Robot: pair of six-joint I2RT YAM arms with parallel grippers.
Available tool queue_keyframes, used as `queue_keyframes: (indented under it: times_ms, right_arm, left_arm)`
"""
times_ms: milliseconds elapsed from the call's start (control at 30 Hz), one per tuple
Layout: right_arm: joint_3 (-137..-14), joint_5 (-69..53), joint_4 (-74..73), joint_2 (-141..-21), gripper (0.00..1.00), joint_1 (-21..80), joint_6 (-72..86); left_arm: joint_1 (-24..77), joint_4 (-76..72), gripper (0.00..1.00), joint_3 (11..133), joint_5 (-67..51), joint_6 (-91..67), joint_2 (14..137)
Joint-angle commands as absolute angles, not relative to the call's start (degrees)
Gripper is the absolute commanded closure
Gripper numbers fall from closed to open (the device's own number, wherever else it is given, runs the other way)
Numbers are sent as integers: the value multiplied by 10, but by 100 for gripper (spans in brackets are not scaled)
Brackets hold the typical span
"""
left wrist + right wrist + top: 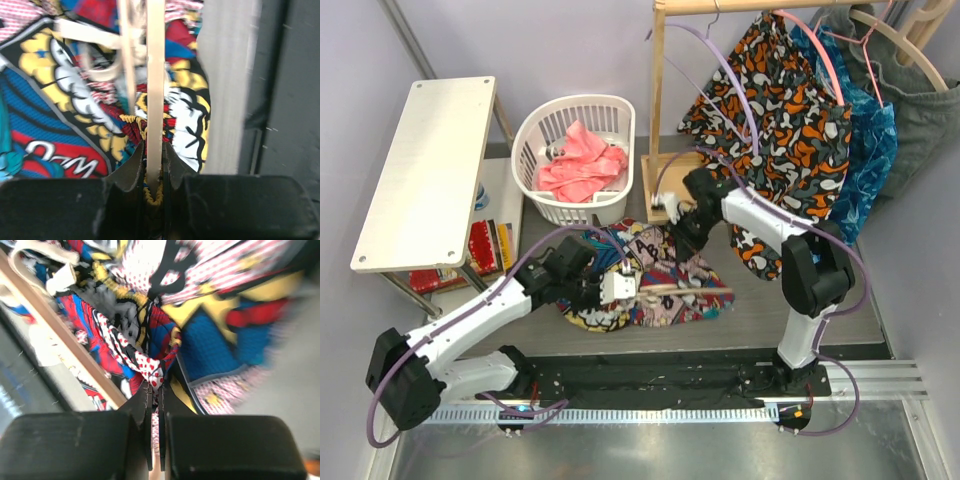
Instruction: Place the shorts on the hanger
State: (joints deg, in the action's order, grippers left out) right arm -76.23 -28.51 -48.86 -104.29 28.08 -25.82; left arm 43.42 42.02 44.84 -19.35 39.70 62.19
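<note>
Wooden and pale, the hanger (688, 290) lies across the shorts (670, 308) mid-counter (770, 322), nearer the front edge. We judge the draping step to be in hand: both things are gripped, but the shorts are not yet over the bar.

Our left jaws are pressed onto the hanger's straight lower bar, seemingly with a yellow-stitched hem caught alongside it. Our right jaws, a little toward the back edge, are shut tight on a red-dotted fold of the shorts. Next, we think, the right arm must lift that fold over the bar while the left arm holds the hanger steady. The white drawstring (90, 34) lying by the bar could snag.

Off the left edge stands a white shelf board (425, 165). Near the back-left corner a white laundry basket (542, 128) holds a pink cloth (582, 165). At the back edge a wooden rack (657, 110) carries an orange-black-white garment (790, 110) and a blue one (872, 150). The patterned garment hangs just beside the right arm, so we expect little room for a high lift there.
</note>
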Motion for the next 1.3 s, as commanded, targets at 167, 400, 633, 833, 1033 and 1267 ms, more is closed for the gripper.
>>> queue_keyframes:
  times_ms: [167,400,633,833,1033,1267]
  right_arm:
    - [-775,-324,-586,-863,99,263,-494]
    - [-529,-248,-594,-723,89,275,-642]
    - [-564,-283,-695,-739,55,277,-615]
    - [-660,-322,-672,-782,41,276,-493]
    - [-714,-288,-596,-858,50,315,-311]
    - [-708,-201,-560,-913,51,394,-238]
  left_arm:
    - [424,424,100,507,-282,395,587]
    - [558,478,100,481,-256,448,594]
    - [577,458,100,490,-249,437,642]
    - [621,443,100,498,-225,444,640]
    - [636,444,100,505,-210,449,641]
    - [637,439,100,507,-205,439,646]
